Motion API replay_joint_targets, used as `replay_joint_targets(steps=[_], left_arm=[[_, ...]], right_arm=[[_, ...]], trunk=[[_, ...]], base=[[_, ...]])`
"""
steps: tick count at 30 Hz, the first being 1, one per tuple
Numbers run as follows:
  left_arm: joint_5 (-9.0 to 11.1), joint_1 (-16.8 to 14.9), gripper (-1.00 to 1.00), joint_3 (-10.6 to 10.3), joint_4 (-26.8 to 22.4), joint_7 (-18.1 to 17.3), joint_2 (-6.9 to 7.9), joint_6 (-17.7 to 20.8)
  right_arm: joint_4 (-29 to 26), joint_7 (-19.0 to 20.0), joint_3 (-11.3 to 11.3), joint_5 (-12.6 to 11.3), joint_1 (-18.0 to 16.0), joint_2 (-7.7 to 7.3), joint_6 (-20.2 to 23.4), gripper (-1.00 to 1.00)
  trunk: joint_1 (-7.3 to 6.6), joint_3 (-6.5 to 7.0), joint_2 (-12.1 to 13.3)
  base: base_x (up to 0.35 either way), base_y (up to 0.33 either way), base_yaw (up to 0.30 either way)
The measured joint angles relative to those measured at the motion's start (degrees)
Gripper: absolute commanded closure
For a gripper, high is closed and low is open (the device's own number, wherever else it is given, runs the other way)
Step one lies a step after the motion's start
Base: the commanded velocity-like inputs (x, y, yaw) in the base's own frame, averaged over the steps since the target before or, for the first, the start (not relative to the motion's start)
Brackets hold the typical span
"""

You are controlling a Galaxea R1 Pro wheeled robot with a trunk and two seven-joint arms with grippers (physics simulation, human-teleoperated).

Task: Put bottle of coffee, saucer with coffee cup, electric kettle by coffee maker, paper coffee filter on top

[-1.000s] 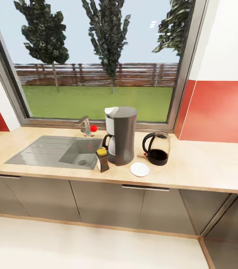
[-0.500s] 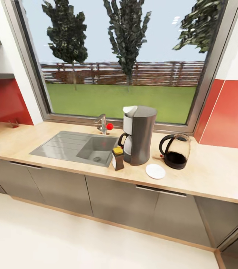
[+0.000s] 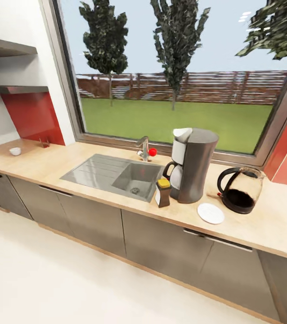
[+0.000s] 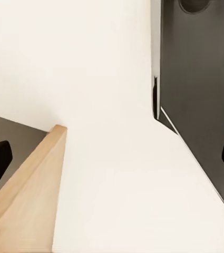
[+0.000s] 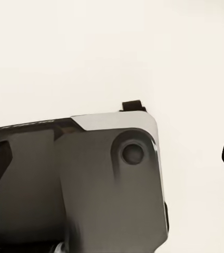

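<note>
Grey tapered coffee maker (image 3: 193, 165) centre-right on pale wood tabletop (image 3: 49, 163); flat white round saucer (image 3: 210, 213) & glass kettle (image 3: 241, 190) right of it, yellow-capped bottle (image 3: 163, 192) left. Small white cup (image 3: 15, 151) far left. Both pincers wide, w/ nothing held.

Countertop (image 3: 260, 225), light wood, beneath a wide window (image 3: 184, 76). Coffee maker (image 3: 193, 165), upright, with a white paper filter (image 3: 181, 133) on top. Coffee bottle (image 3: 163, 192) (yellow cap) just beside it, at the sink's (image 3: 116, 173) edge. Saucer (image 3: 210, 213), bare, in front. Electric kettle (image 3: 240, 190) near. Small white cup (image 3: 15, 151) well apart.
</note>
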Motion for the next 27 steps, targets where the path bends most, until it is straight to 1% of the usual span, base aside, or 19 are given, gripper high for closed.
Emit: replay_joint_targets(steps=[4, 6, 9, 10, 13, 20, 27], left_arm=[[0.09, -0.61, -1.0, 0.13, 0.01, 0.12, -0.02, -0.07], [0.47, -0.81, -1.0, 0.21, 0.01, 0.12, -0.06, -0.17], [1.99, -0.9, -1.0, 0.17, -0.02, 0.06, 0.07, -0.18], [3.43, -0.93, -1.0, 0.14, -0.03, 0.04, 0.34, -0.18], [4.3, -0.94, -1.0, 0.09, -0.03, 0.03, 0.6, -0.1], [4.6, -1.11, -1.0, 0.15, -0.03, 0.02, 0.46, -0.08], [4.6, -1.33, -1.0, 0.15, 0.06, 0.1, 0.5, -0.1]], right_arm=[[-0.02, -0.06, -0.06, 0.04, 0.0, -0.04, -0.05, -1.0], [-0.02, -0.25, -0.07, 0.11, 0.0, -0.05, -0.06, -1.0], [0.04, -0.3, -0.02, 0.18, 0.0, -0.03, -0.07, -1.0], [0.07, -0.34, 0.0, 0.28, 0.0, 0.01, -0.14, -1.0], [0.08, -0.36, 0.01, 0.32, 0.0, 0.03, -0.17, -1.0], [0.09, -0.3, 0.02, 0.4, 0.0, 0.03, -0.18, -1.0], [0.1, -0.29, 0.02, 0.42, 0.0, 0.03, -0.18, -1.0]], trunk=[[0.0, -0.19, 0.0], [0.0, -0.29, 0.01], [0.01, -0.44, 0.0], [0.01, -0.48, 0.0], [0.01, -0.57, 0.0], [0.0, -0.58, 0.0], [0.0, -0.54, 0.0]], base=[[0.198, 0.242, 0.257], [0.154, 0.291, 0.257], [0.145, 0.307, 0.258], [0.134, 0.317, 0.266], [0.132, 0.319, 0.274], [0.161, 0.317, 0.285], [0.221, 0.276, 0.285]])
